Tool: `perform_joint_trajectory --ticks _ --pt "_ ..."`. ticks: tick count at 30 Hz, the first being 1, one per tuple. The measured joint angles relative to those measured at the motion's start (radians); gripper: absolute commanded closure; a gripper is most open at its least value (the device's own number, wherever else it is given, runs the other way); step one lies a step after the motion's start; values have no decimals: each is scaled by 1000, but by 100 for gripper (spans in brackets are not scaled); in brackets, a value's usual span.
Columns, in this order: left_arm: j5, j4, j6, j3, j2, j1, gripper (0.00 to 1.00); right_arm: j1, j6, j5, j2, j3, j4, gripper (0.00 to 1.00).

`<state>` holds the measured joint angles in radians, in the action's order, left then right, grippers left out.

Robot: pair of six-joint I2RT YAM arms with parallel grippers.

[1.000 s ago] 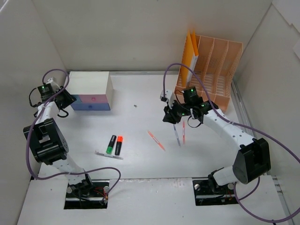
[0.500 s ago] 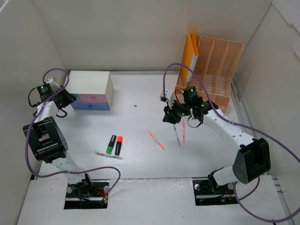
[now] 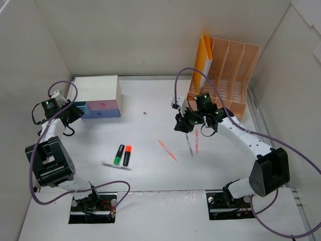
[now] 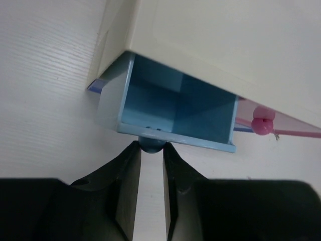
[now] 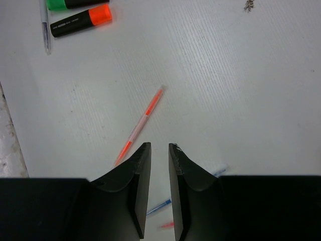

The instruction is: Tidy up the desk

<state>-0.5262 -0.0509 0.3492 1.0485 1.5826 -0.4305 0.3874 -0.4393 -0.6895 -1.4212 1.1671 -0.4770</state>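
While the top view takes in the whole bench (image 3: 150, 100), a broad white surface walled on three sides, it shows the left tool (image 3: 75, 111) at the front of the white drawer box (image 3: 98, 90) in the far left corner. The right tool (image 3: 181, 126) hangs over a blue pen (image 3: 189, 144) and a red pen (image 3: 196, 142) near the peach file rack (image 3: 228, 70). An orange pen (image 3: 167, 150) lies just left of them. Further left, a green highlighter (image 3: 119, 154) and an orange highlighter (image 3: 127, 155) lie side by side, with a clear pen (image 3: 116, 166) just below.

From the left wrist, the left tool is clamped on the round blue knob (image 4: 151, 143) of the blue drawer (image 4: 175, 108). The drawer stands partly out of the box, and what shows of its inside looks bare. The pink knob (image 4: 263, 123) of the neighbouring drawer sits to the right.

From the right wrist, the right tool's jaws stand a narrow slit apart with nothing between them. They hover above the bench, the orange pen just ahead and the blue pen partly hidden beneath.

My reading is that the step in hand is opening the blue drawer to take the loose writing things. Next, the left arm likely needs a straight outward pull, without tilting or dragging the light box. The right tool would need to spread wider and drop squarely across a pen's thin barrel, which could easily roll away.
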Motion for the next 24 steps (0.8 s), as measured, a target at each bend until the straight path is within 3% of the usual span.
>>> perform_joint_trajectory --ticks 13,21,23,24 --pt "42 -68 1 -202 -264 -1 97 5 -7 -4 0 0 -1 79" --pt "53 -117 10 -246 -314 0 95 12 -7 -10 -1 0 -1 75" --pt "57 -128 10 -246 -319 -1 83 13 -7 -11 -1 0 -1 72" --pt "58 -134 11 -246 -320 -1 73 13 -7 -11 -1 0 -1 71"
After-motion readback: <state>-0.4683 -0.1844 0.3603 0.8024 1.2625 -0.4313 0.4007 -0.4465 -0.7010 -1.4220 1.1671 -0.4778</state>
